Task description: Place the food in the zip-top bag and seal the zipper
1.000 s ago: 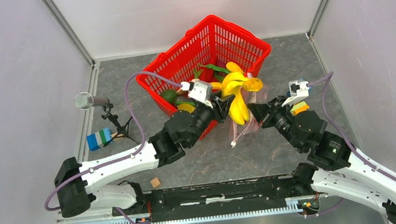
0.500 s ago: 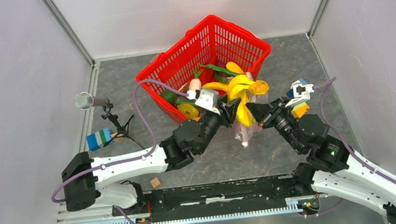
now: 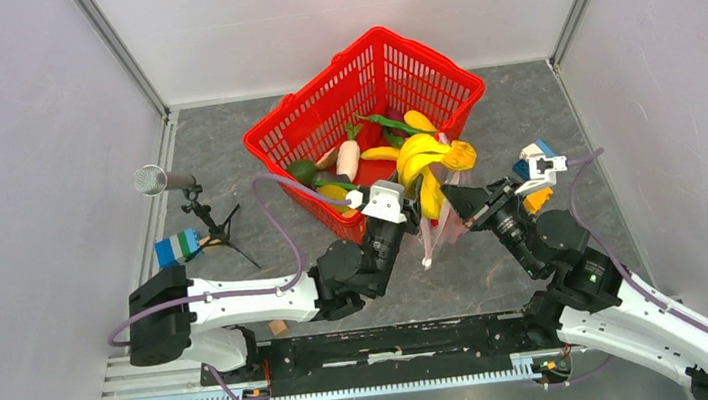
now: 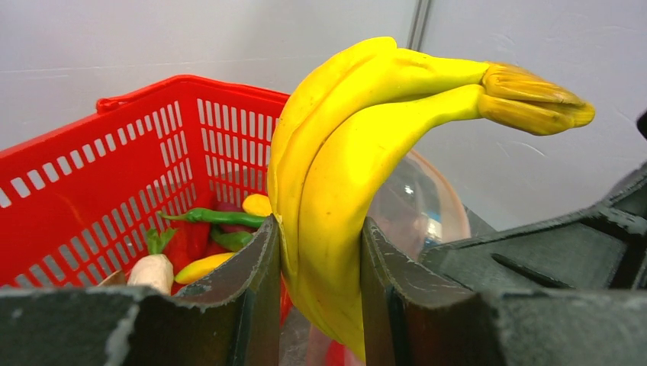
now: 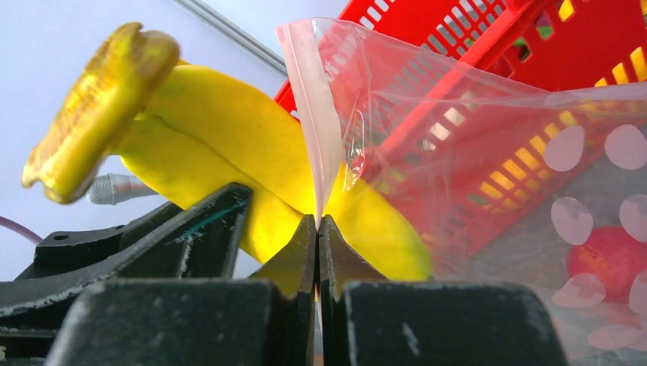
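Left fingers [image 4: 244, 293] clamp the banana bunch [image 4: 343, 152] at the red basket's [image 4: 114, 175] rim; right fingers [image 5: 294, 263] pinch the zip-top bag's [image 5: 473, 145] edge.

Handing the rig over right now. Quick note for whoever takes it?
Left hand: shut on the banana bunch, beside the bag's mouth; can't tell if its tip is inside.
Right hand: shut on the zipper edge of the zip-top bag, holding it up in front of the red basket.
Done: one red piece shows through the bag, seemingly inside.
Left: bananas in, remaining food out of the basket, seal.
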